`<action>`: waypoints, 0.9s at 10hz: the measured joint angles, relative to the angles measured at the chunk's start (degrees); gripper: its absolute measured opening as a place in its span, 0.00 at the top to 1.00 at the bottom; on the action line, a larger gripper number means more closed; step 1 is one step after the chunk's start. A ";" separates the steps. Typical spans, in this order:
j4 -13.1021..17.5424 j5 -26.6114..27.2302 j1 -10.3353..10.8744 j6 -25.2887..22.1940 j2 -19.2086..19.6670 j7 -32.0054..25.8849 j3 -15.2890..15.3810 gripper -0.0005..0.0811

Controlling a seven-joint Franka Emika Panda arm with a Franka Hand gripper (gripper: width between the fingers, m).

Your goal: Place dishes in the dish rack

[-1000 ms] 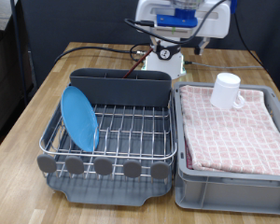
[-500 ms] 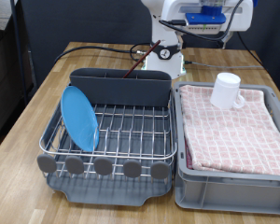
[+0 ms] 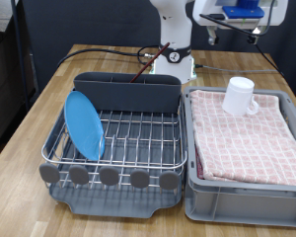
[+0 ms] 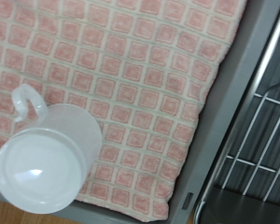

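Risen higher, end effector (image 3: 230,32) seems mostly cropped above mug (image 3: 239,96).

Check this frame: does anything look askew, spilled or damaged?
Nothing stands out. The light-blue plate stands on edge in the dish rack, and the white mug sits upside down on the pink checkered cloth. The gripper hangs above, holding nothing visible.

Tool (image 3: 233,35) high at the exterior view's top right.
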 joint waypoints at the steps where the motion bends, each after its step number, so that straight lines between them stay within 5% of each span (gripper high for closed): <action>1: 0.36 0.11 0.76 -0.67 0.27 0.08 0.83 0.01; 9: 3.94 5.88 4.90 -4.38 4.93 -2.81 3.48 0.01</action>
